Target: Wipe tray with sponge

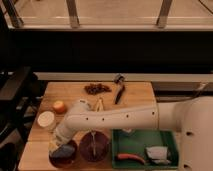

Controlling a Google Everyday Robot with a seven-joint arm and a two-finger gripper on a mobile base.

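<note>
The wooden worktop [135,92] is crossed by the arm. The green tray [142,142] is set at its front right. The end effector [59,142] is held low over a dark bowl [75,154] at front left, well apart from the tray; its state cannot be told. What looks like a bluish sponge [64,149] is seen in that bowl. It is judged soft and light, best pinched across its middle.

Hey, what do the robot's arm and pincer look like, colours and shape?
The arm is smooth white, built of rounded tubular segments with a bulging joint towards the pincer; no cables show, only a row of small dark dots along the forearm. The pincer, at the lower left over the dark bowl, looks pale grey-white.
</note>
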